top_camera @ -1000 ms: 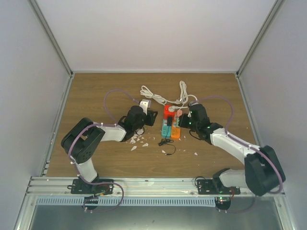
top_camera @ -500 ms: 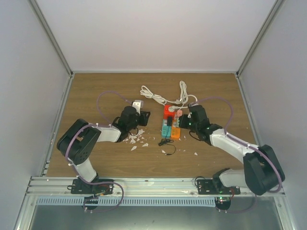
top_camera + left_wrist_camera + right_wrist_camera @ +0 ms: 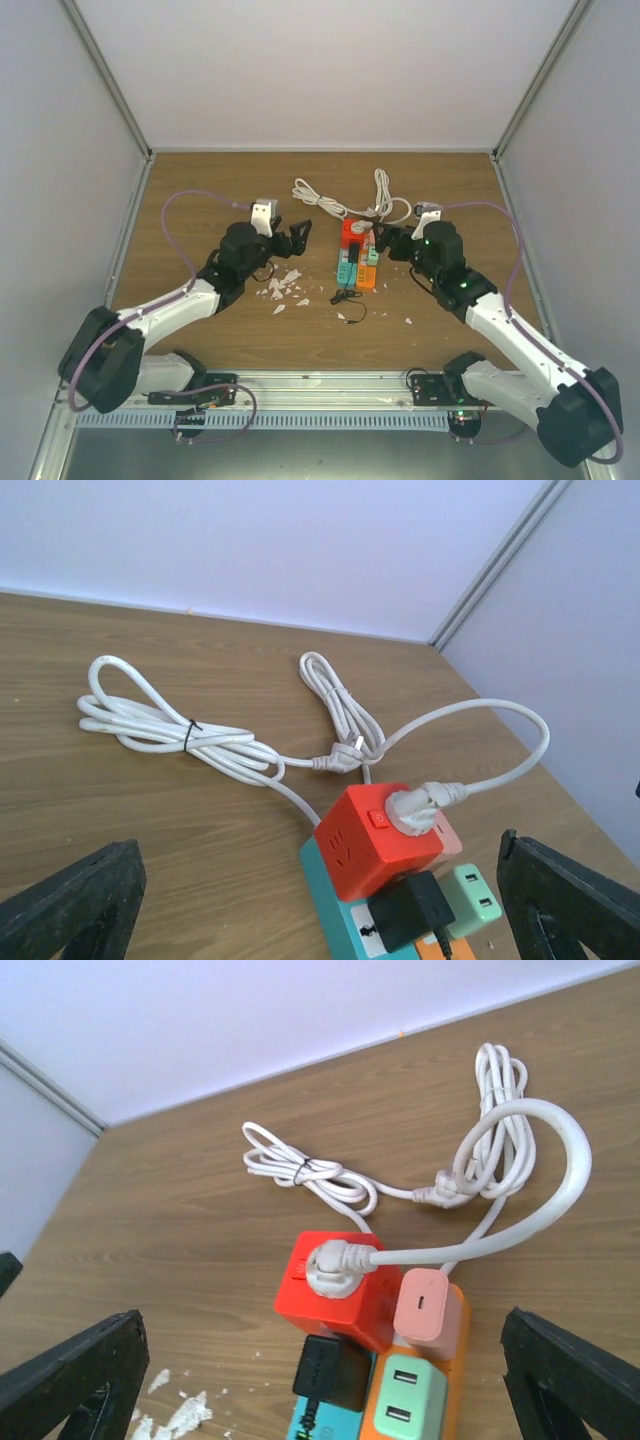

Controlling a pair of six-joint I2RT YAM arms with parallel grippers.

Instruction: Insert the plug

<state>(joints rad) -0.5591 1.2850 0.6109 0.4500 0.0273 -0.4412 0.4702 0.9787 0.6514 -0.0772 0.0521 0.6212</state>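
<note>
The white plug (image 3: 332, 1265) sits pushed into the top face of the red cube socket (image 3: 345, 1310), its white cord (image 3: 520, 1230) arcing away. The cube (image 3: 352, 233) stands on the far end of the teal power strip (image 3: 346, 268), beside the orange strip (image 3: 367, 272). In the left wrist view the plug (image 3: 412, 810) sits on the cube (image 3: 365, 855). My left gripper (image 3: 297, 238) (image 3: 318, 900) hangs open left of the cube, touching nothing. My right gripper (image 3: 381, 241) (image 3: 322, 1360) is open just right of the cube, holding nothing.
A black adapter (image 3: 335, 1372), a pink adapter (image 3: 425, 1305) and a green USB adapter (image 3: 405, 1400) occupy the strips. Two bundled white cords (image 3: 318, 196) (image 3: 382, 188) lie behind, with a loose plug (image 3: 340, 760). White flakes (image 3: 285, 288) and a thin black wire (image 3: 349, 302) lie in front.
Both grippers have opened and drawn back from the socket block. The left arm has swung out to the left, the right arm back to the right. The plug stays in the cube.
</note>
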